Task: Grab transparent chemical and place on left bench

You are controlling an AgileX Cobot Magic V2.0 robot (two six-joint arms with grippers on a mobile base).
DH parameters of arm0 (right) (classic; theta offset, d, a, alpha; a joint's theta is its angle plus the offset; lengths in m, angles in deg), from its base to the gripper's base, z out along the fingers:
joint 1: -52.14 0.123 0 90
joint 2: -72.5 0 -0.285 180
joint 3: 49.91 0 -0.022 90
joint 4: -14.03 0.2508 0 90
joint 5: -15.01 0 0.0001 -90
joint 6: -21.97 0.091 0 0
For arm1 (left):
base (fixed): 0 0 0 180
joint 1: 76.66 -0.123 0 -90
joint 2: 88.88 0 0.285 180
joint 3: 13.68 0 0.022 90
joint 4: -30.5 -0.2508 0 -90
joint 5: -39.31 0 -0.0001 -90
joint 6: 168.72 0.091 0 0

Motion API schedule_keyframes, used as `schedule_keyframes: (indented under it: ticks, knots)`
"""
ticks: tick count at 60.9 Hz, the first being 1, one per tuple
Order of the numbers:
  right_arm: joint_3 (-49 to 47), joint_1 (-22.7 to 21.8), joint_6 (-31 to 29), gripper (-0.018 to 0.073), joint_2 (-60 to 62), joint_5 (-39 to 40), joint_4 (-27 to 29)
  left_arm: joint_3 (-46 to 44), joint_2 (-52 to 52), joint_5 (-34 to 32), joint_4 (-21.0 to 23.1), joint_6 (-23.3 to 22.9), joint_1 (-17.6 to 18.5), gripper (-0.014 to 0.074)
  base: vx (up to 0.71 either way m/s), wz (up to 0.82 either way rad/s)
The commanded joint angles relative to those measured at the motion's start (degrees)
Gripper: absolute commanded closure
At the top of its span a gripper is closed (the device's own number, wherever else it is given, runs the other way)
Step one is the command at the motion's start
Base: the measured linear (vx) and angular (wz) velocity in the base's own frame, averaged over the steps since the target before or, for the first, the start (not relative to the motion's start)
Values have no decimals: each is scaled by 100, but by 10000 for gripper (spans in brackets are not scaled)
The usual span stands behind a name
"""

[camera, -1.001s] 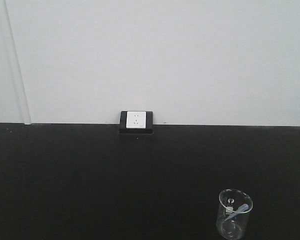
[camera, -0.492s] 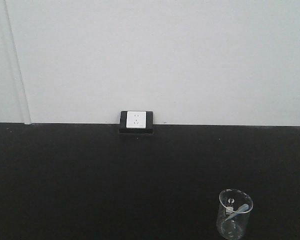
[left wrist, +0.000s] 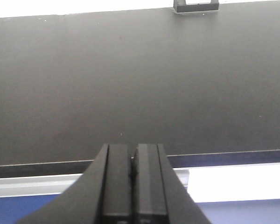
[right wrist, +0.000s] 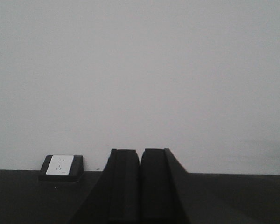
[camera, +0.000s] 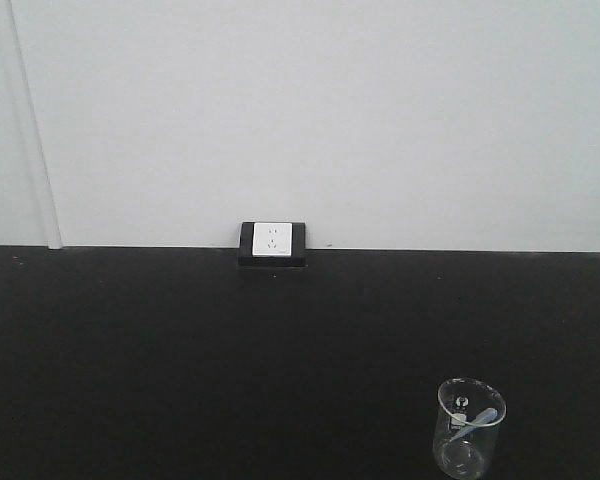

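Nothing on the tabletop has visibly moved since the earlier frames: the left gripper (left wrist: 132, 151) hangs over the black tabletop (camera: 180, 350) with its fingers (left wrist: 119, 182) pressed together on nothing. The right gripper (right wrist: 140, 154) is likewise closed and empty, pointed at the wall, but its arm is moving, while the left arm seems parked clear of the glass. Right of the wall socket (camera: 272, 243), near the tabletop's front edge, the transparent chemical (camera: 471, 428) stands upright and untouched, a small clear beaker with a pale stick (camera: 479, 418) leaning inside.

You have one clear beaker (camera: 471, 428) at the near right, one pale stick (camera: 477, 419) inside it, one wall socket (camera: 272, 243) far back, one left gripper (left wrist: 132, 156) and one right gripper (right wrist: 140, 161).
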Motion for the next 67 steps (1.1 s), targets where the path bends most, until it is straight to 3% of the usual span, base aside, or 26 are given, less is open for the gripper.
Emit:
schedule_keyframes:
  ticks: [1, 10, 19, 36, 44, 53, 67]
  knots:
    - [-268, -3, 128, 563, -408, 596, 9, 93, 110, -449, 4, -45, 10, 600, 0, 0]
    - [-268, -3, 189, 536, -818, 639, 9, 93, 110, -449, 4, -45, 10, 600, 0, 0]
    - [-268, -3, 188, 443, -1073, 656, 9, 93, 110, -449, 4, -45, 10, 600, 0, 0]
    - [-268, -3, 183, 41, -1453, 795, 9, 93, 110, -449, 4, -45, 10, 600, 0, 0]
    - [-268, -3, 223, -81, -1522, 794, 69, 93, 110, -449, 4, -45, 10, 600, 0, 0]
    - [-268, 10, 760, -103, -1624, 1486, 218, 93, 110, -449, 4, -45, 10, 600, 0, 0]
    - [-268, 413, 982, -31, -2370, 3601, -1459, 93, 110, -449, 4, -45, 10, 600, 0, 0]
